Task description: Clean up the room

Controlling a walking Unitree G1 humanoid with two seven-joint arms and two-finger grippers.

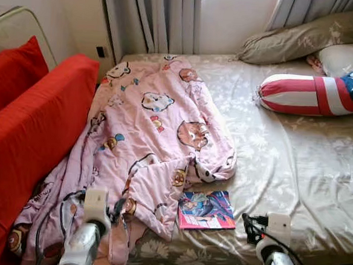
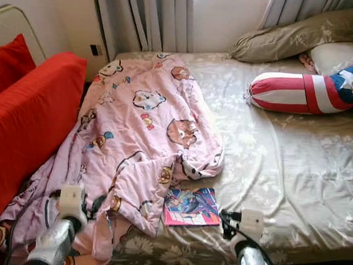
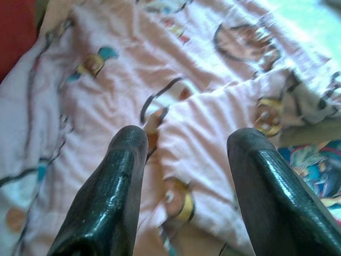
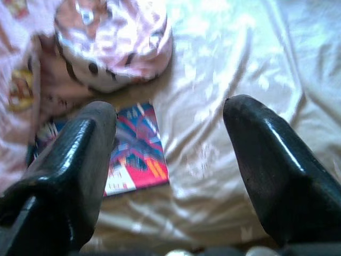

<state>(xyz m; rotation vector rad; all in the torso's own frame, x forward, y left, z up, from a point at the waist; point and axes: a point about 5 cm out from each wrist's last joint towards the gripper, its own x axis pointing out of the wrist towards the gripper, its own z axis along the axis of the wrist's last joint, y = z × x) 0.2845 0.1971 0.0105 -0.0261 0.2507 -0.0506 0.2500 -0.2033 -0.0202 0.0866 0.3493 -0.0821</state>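
A pink cartoon-print blanket [image 1: 145, 142] lies crumpled over the left half of the bed, its lower end hanging off the front edge. A colourful book [image 1: 206, 210] lies flat on the sheet just right of the blanket's corner. My left gripper [image 3: 186, 144] is open and hovers over the blanket's lower folds, with nothing between its fingers. My right gripper [image 4: 170, 112] is open too, held above the sheet at the front edge, with the book [image 4: 136, 154] just beyond its left finger. A striped star-patterned bolster [image 1: 319, 91] rests at the head end on the right.
The bed [image 1: 295, 171] has a beige floral sheet, bare on its right half. A red sofa [image 1: 25, 134] stands tight against the bed's left side. Beige pillows [image 1: 304, 35] lie at the far right. Curtains [image 1: 154, 16] hang behind.
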